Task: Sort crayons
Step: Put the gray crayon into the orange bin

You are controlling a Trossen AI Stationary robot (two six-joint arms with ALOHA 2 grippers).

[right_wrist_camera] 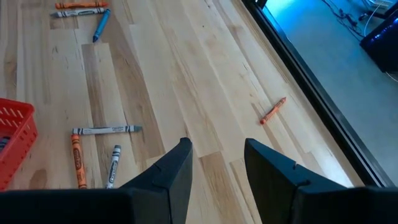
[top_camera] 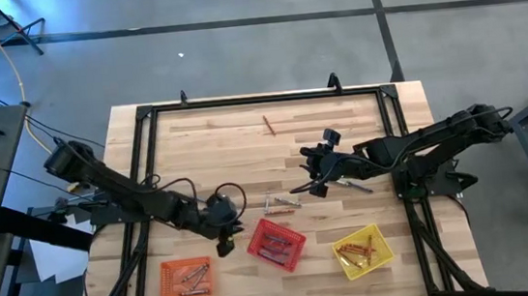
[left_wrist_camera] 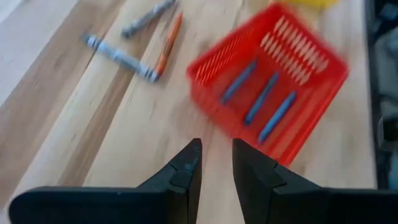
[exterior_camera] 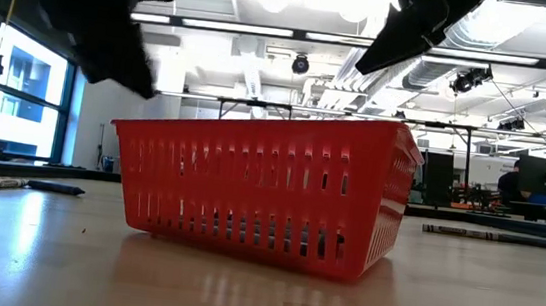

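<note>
Three bluish crayons [left_wrist_camera: 261, 99] lie in the red basket [top_camera: 275, 244] near the table's front edge. The orange basket [top_camera: 187, 277] and the yellow basket [top_camera: 362, 252] also hold crayons. Loose grey and orange crayons [top_camera: 279, 205] lie on the wood behind the red basket, and a single orange crayon [top_camera: 268, 124] lies far back. My left gripper [left_wrist_camera: 216, 146] hovers just left of the red basket, slightly open, with nothing between its fingers. My right gripper [right_wrist_camera: 217, 146] hangs open above the table's middle, right of the loose crayons, and holds nothing.
A black frame [top_camera: 144, 160] runs around the tabletop. More crayons [right_wrist_camera: 81, 9] lie farther along the wood in the right wrist view, one of them blue. A grey crayon [top_camera: 353, 186] lies under the right arm. Bare wood stretches across the far half.
</note>
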